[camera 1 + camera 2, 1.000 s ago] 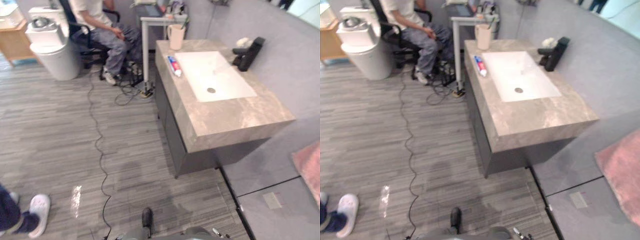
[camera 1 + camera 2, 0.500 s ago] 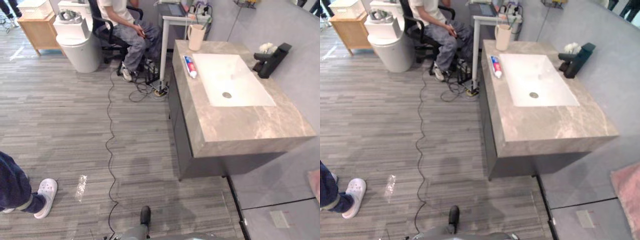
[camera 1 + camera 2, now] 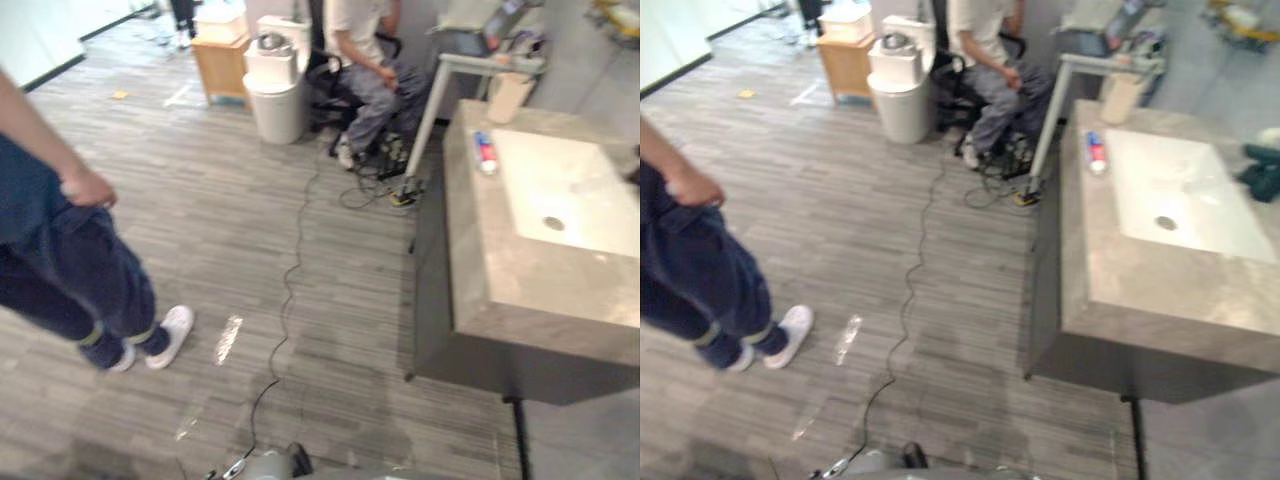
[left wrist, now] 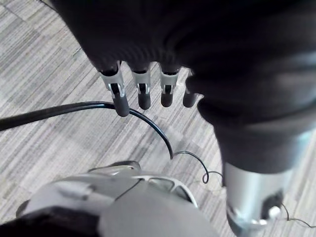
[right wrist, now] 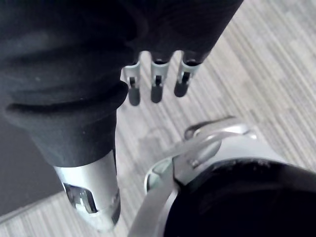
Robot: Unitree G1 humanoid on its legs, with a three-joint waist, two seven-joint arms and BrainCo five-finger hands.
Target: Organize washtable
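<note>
Grey stone top, left eye view: the washtable [image 3: 520, 290] stood at the right edge of the frame, with a white basin [image 3: 570, 190] sunk in it and open striped floor [image 3: 250, 230] before it.
Toothpaste tube, left eye view: the toothpaste tube [image 3: 484, 151] lay flat on the counter's upper left strip, just beside the basin's rim. Its long axis ran along that rim toward the beige cup [image 3: 510, 96], which stood upright at the far corner.
People, left eye view: a standing person [image 3: 70, 250] was at the left, and a seated person [image 3: 370, 70] at top centre near a white toilet [image 3: 278, 95].
Faucet, right eye view: a dark shape at the right edge, behind the basin, was probably the faucet [image 3: 1262, 175].
Left hand, left wrist view: the left hand [image 4: 142, 91] hung over the floor, fingers straight and slack, holding nothing.
Right hand, right wrist view: the right hand [image 5: 156, 84] pointed down at the floor, fingers loose and empty.
Relation that counts: tube and cup lay ahead and to the right, well apart from both hands. The right hand looked the nearer, and the tube's length pointed roughly away from the robot.
</note>
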